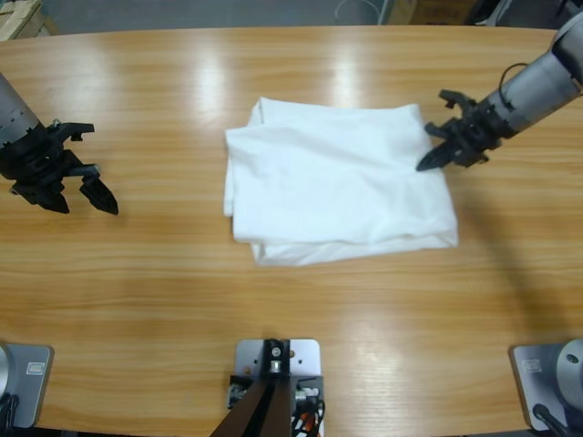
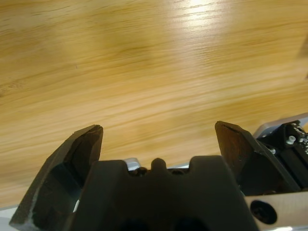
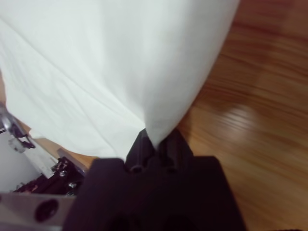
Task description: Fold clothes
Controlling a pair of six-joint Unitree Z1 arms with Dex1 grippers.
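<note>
Right claw point(image 3: 155, 140), wrist view: jaws pinched together on a fold of the white T-shirt point(image 3: 120, 62), the cloth rising straight out of the tips and spreading wide beyond them, smooth with a few soft creases. To one side of the claw, bare wooden counter point(image 3: 250, 120), warm brown, long grain lines, a pale glare patch on the varnish. High view: the same right claw point(image 1: 435, 157) sits at the shirt's edge, the arm running off toward the upper corner of the frame. The T-shirt point(image 1: 337, 182) lies folded into a rough rectangle on the counter, extending away from the right claw toward the middle, a doubled lower layer showing along its near edge. Left claw point(image 2: 159, 139), wrist view: jaws spread wide, nothing between them, only bare counter point(image 2: 144, 62) ahead with grain streaks and a bright reflection at the far side. In the high view the left claw point(image 1: 82, 196) hangs over bare wood, well apart from the shirt, which lies far off beyond its open jaws. Counter point(image 1: 291, 300) surface glossy, light oak tone, several soft ceiling reflections along its far half. Past the far edge, a strip of grey floor and a corner of a pale wooden object; little else of the room can be made out.
</note>
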